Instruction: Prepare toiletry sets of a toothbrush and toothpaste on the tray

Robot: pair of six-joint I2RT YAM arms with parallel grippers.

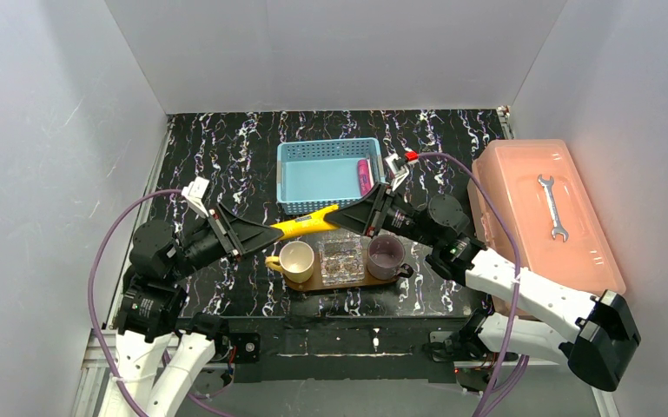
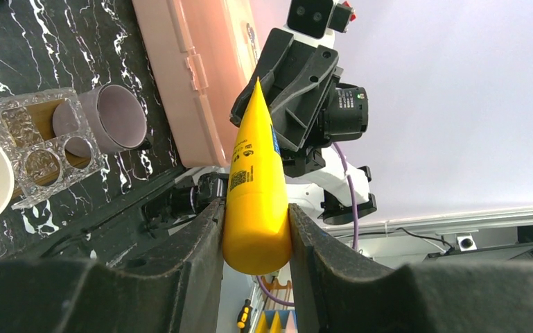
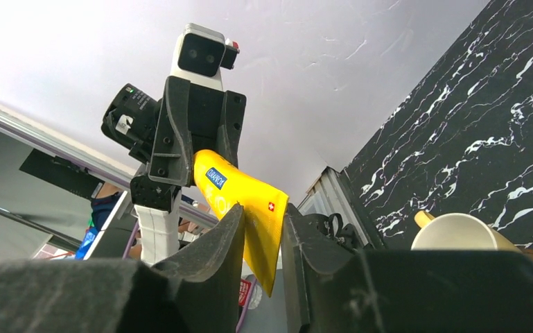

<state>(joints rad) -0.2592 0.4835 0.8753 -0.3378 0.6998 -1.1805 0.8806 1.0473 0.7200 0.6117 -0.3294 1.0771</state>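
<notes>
Here the toothpaste spans left pincer to right pincer.

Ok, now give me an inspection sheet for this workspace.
Surface: black marbled table.
Job's things: yellow toothpaste held between both arms; pink toothpaste in blue basket; tray carries cream cup, clear holder, mauve cup; toothbrushes not seen.
Clutter: wrench on pink box.
Grippers: left fingers and right fingers both shut on the yellow toothpaste.
Cables: purple cable looping by each arm.
Surroundings: white walls.
</notes>
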